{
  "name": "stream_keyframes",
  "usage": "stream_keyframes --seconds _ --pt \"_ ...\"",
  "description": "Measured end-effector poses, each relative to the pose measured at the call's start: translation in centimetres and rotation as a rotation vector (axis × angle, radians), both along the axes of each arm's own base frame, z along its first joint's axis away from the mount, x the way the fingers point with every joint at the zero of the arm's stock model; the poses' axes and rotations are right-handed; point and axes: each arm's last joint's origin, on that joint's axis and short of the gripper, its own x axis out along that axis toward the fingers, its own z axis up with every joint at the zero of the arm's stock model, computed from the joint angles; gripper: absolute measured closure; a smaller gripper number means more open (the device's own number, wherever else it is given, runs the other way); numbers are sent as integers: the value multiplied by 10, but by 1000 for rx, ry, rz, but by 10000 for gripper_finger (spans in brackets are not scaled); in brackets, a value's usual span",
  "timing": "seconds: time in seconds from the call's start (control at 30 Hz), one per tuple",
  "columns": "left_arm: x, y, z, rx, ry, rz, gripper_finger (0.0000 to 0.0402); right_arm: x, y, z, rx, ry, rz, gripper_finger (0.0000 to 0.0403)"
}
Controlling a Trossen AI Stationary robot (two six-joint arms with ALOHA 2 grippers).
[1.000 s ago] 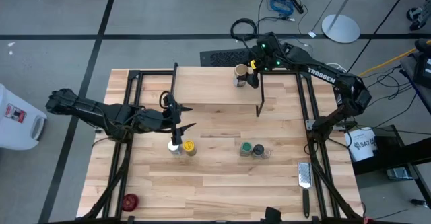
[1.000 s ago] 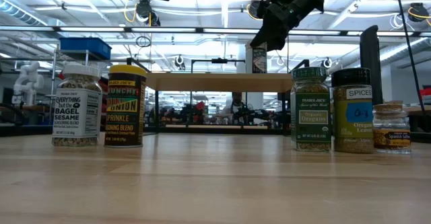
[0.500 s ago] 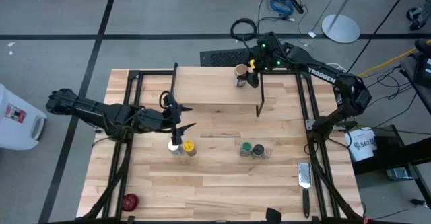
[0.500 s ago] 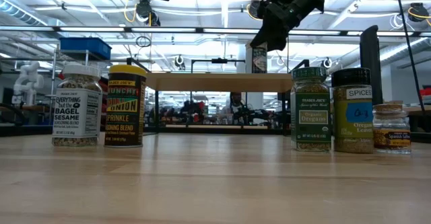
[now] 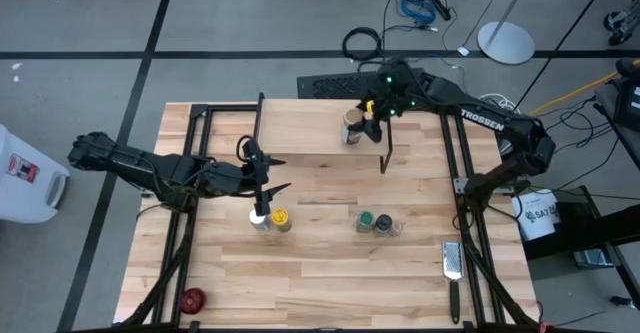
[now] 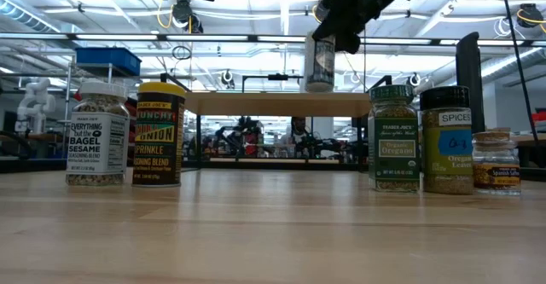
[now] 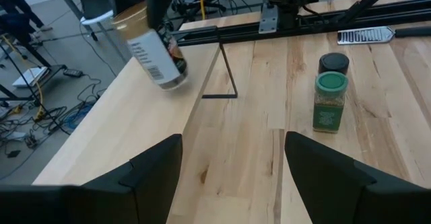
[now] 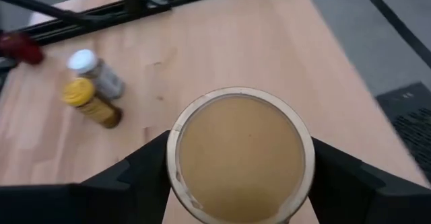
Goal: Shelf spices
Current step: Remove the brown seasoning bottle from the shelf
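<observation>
Six spice jars are in view, one in the air and five standing on the counter [image 5: 330, 263]. The right claw [image 5: 364, 125] pinches the tan-lidded jar [image 5: 351, 125] by its sides, its two fingers [image 8: 350, 177] flanking the round lid in the right wrist view; in the low view this jar [image 6: 320, 62] hangs just above the shelf [image 6: 277, 104], its base near the plank top, and whether it touches the wood cannot be told. The shelf, a light wood plank on thin black legs, sits at the far side of the counter, with one leg [image 5: 384, 149] showing below the right claw. The other five jars form a pair and a group of three nearer the front: the white-capped jar [image 5: 259, 218] touching or just beside the yellow jar [image 5: 281, 219] on the left, and the green-lidded jar [image 5: 366, 221], the dark-lidded jar and a small cork-lidded jar on the right, all upright. The left claw [image 5: 268, 178] hovers close behind the white-capped jar with its two fingers [image 7: 151, 173] spread and nothing between them. One small red round object [image 5: 192, 298] lies near the front left corner, and one flat metal grater [image 5: 452, 261] with a black handle lies near the right edge.
</observation>
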Motion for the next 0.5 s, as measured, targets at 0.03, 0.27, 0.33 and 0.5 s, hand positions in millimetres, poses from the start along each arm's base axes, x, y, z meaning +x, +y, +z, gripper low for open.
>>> stream_keyframes --seconds 0.03,0.27,0.33,0.5 --pt "0 0 0 0 0 0 130 3 5 0 -1 -1 19 135" --pt "0 0 0 2 0 4 130 19 44 1 38 -5 127 135" --pt "0 0 0 7 -2 14 130 24 56 2 48 -6 158 134" --pt "0 1 0 8 -2 17 130 34 83 4 92 -28 204 134"
